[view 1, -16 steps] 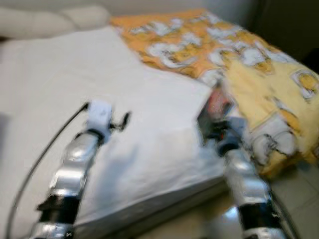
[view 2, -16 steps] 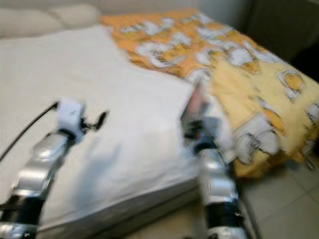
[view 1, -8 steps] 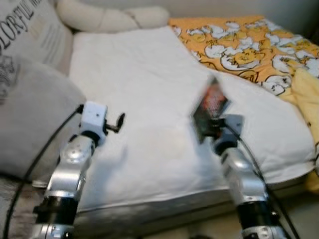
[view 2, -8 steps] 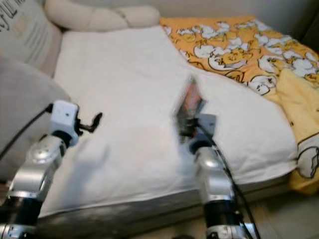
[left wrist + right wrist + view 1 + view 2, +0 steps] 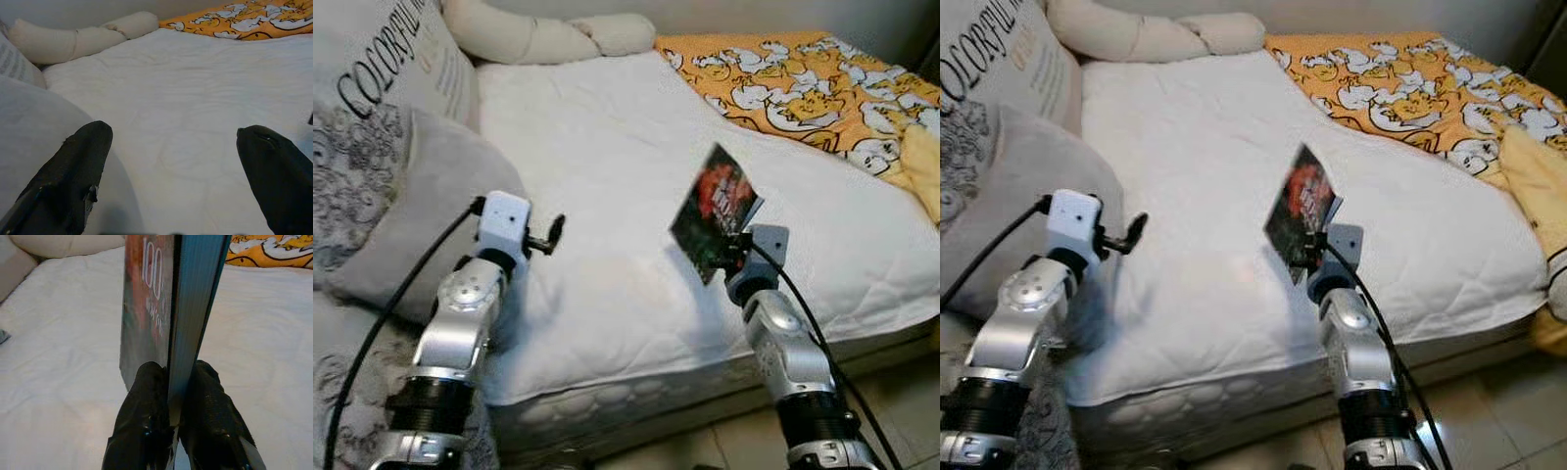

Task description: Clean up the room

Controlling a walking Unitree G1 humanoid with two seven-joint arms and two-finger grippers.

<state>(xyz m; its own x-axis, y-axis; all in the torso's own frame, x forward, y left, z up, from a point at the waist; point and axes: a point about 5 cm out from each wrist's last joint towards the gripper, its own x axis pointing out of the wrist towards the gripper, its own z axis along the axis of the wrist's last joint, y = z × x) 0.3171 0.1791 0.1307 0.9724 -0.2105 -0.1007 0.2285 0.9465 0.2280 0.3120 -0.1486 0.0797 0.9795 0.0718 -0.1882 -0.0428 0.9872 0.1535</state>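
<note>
Book [image 5: 716,211] held upright above the white bed [image 5: 607,147], clamped at its lower edge by the right gripper [image 5: 172,396] | left gripper [image 5: 176,161] raised over the mattress, fingers spread wide | grey pillow [image 5: 401,211] beside it | yellow blanket [image 5: 803,83] seen beyond

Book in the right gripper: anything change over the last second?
No change in grip: the right gripper stays shut on the book, held upright over the white mattress. The head camera swung left, bringing the pillows into view. The left gripper stays open, empty.
</note>
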